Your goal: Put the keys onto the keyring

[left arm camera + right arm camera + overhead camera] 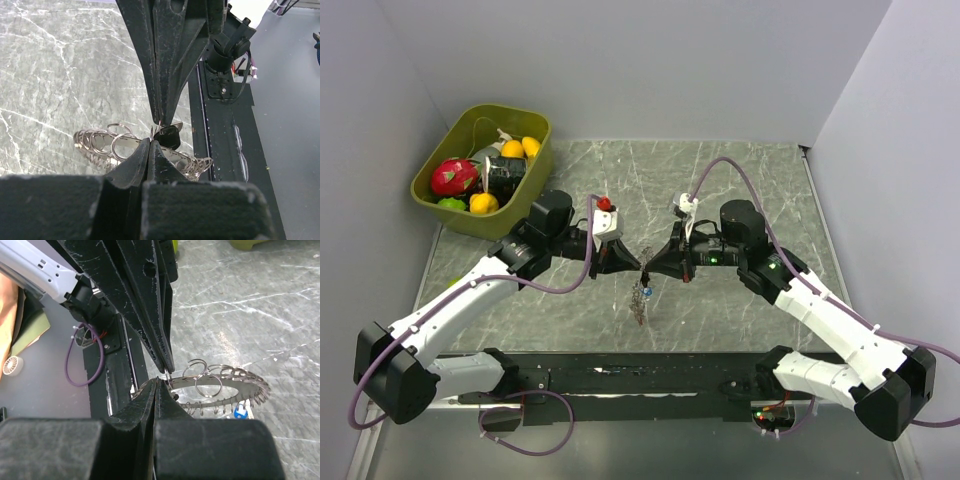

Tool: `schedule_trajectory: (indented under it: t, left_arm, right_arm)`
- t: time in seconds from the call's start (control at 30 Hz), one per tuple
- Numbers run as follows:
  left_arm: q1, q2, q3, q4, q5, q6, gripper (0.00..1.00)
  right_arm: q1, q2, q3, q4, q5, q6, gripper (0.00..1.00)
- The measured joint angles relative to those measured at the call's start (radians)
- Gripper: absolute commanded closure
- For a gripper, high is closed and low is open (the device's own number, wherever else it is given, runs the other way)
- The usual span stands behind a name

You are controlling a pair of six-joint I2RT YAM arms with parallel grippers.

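The keyring [100,142] is a thin metal ring strung with many small silvery loops, and it hangs in the air between both grippers. It also shows edge-on in the top view [640,303] and as an open oval in the right wrist view [227,385]. My left gripper [149,142] is shut on the ring's rim. My right gripper [159,380] is shut tip to tip against it [645,263], pinching a thin silver piece. The dark key head [168,136] hangs right under that piece. A blue-headed key [240,411] hangs on the ring [646,292]. No red key is in view.
A green bin [535,128] of toy fruit stands at the back left of the marble table [740,300]. A red knob [604,203] sits on the left wrist. The black base rail [640,375] runs along the near edge.
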State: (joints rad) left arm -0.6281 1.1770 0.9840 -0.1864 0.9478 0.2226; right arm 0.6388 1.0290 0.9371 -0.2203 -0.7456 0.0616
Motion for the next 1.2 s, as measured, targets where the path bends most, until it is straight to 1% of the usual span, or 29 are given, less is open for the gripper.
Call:
schedule_trajectory:
  t: [0.83,1.2]
  left_arm:
    - [-0.002,-0.023,0.000,0.003,-0.022,0.013,0.99]
    - [-0.002,-0.062,-0.026,0.079,-0.027,-0.002,0.99]
  right_arm:
    - [0.000,0.008,0.000,-0.004,0.062,0.008,1.00]
    - [-0.013,0.003,-0.004,0.003,0.061,0.016,1.00]
